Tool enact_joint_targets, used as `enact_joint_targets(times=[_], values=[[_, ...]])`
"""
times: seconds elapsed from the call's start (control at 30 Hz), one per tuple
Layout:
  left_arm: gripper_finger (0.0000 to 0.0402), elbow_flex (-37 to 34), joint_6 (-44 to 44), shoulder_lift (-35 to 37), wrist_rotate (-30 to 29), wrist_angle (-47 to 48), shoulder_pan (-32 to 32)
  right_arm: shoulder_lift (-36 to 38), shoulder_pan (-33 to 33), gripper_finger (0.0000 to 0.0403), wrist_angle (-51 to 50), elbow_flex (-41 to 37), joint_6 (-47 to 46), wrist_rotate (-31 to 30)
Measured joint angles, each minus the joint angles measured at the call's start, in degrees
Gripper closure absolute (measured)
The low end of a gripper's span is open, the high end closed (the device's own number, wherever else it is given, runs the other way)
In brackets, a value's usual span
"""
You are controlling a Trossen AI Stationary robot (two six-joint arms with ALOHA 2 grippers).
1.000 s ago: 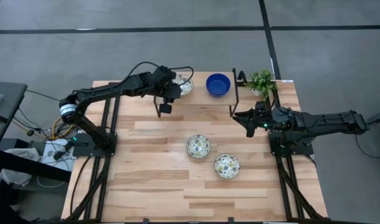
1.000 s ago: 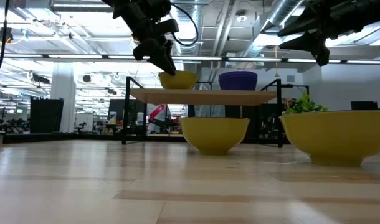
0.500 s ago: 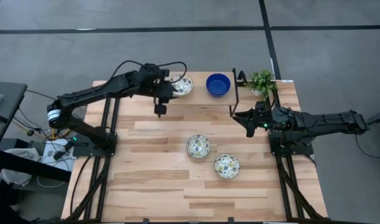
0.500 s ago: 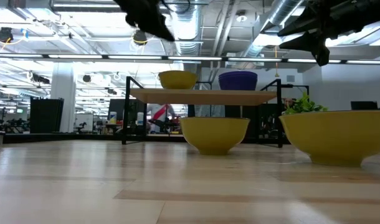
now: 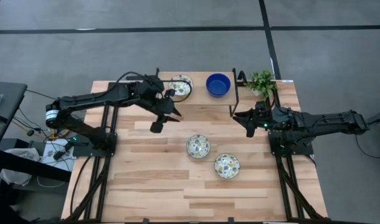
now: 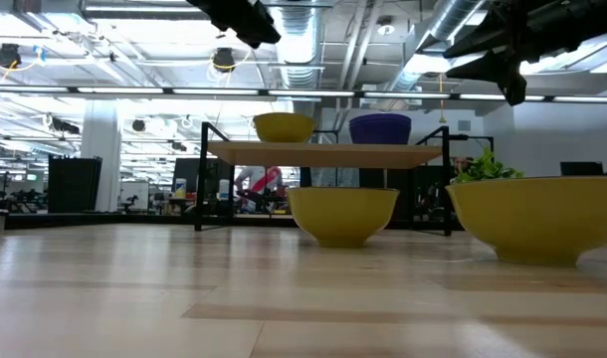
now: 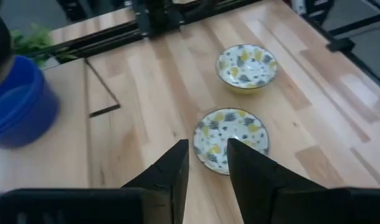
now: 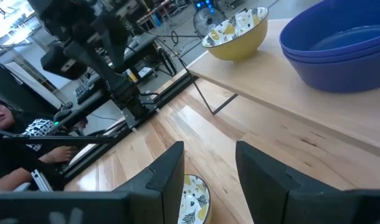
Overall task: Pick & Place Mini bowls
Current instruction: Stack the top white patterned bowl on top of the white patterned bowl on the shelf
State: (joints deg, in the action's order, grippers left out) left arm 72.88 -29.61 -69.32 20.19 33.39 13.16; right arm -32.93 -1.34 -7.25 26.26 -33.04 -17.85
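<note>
Taking the raised shelf at the tabletop's far edge as the landmark, two patterned mini bowls stand nearest the viewer, well in front of the shelf on the bare boards: one farther out, the other closer to the shelf. They sit upright and apart from each other, which leaves room for fingers to come down on a rim, and they look like the ones still to be carried.

Just in front of the shelf's left part hangs the left end effector, its fingers released and holding nothing, pointed toward the closer patterned bowl; I judge it is lining up for its next pick.

Level with the shelf's right end, the right end effector waits, fingers parted and nothing between them.

On the shelf itself a third patterned mini bowl sits at the left, and beside it, apart, the blue mini bowl. From the right wrist view it appears to be two blue bowls nested, though the view is too partial to be sure. A small plant stands just beyond the shelf's right end.
</note>
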Motion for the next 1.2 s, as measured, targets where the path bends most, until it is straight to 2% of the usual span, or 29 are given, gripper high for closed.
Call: enact_joint_targets(times=[0.2,0.37,0.57,0.77,1.0,1.2], values=[[0.0292,-3.6,-2.9,0.0,0.9,-0.8,-2.0,0.0,0.0,0.0268,0.0,0.0,0.0,0.4],[0.0292,-9.3,-7.9,0.0,0.8,-4.2,-6.6,0.0,0.0,0.0270,0.0,0.0,0.0,1.5],[0.0292,-17.9,-16.3,0.0,0.8,-16.7,-12.6,0.0,-0.1,0.0268,0.0,0.0,0.0,1.6],[0.0292,-25.2,-24.8,-0.4,0.8,-28.6,-15.3,0.0,-0.1,0.0270,0.0,0.0,-0.7,1.6],[0.0292,-26.8,-25.7,-5.8,0.4,-33.3,-16.6,0.0,-0.1,0.0270,0.0,0.0,-1.5,1.6],[0.0292,-26.8,-25.7,-13.1,0.4,-43.1,-16.3,0.0,-0.1,0.0268,0.0,0.0,-2.8,1.5]])
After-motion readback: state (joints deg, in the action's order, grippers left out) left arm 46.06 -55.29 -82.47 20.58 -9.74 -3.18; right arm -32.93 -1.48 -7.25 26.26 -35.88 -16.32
